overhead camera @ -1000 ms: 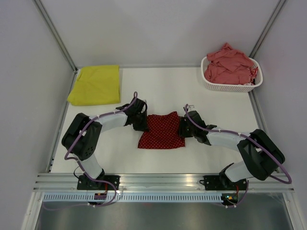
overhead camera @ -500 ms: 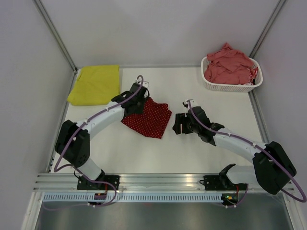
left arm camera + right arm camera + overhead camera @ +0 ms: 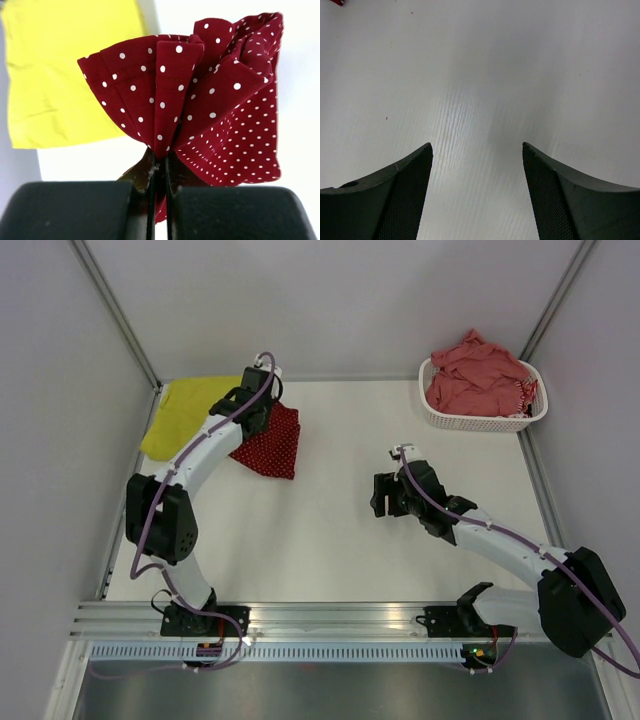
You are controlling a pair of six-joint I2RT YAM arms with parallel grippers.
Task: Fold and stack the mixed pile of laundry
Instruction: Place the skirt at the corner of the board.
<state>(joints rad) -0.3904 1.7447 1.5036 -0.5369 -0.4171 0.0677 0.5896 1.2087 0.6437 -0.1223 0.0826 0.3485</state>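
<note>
Dark red white-dotted cloth (image 3: 200,100), folded, sat pinched in the left gripper's (image 3: 159,167) closed jaws beside the folded yellow garment (image 3: 190,418), not yet stacked on it. The right gripper (image 3: 477,170) gaped wide, empty. Pink garments (image 3: 478,375) in the white basket (image 3: 480,423) awaited folding.

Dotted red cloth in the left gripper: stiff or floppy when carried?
Probably floppy: the dotted cloth bunches into pleats where the left gripper pinches it. Likely light, since one narrow pinch holds it. Its folds may slump on release.

White perforated basket (image 3: 478,423) sits at the white table's (image 3: 330,540) far right corner; an aluminium rail (image 3: 340,616) lines the near edge.
</note>
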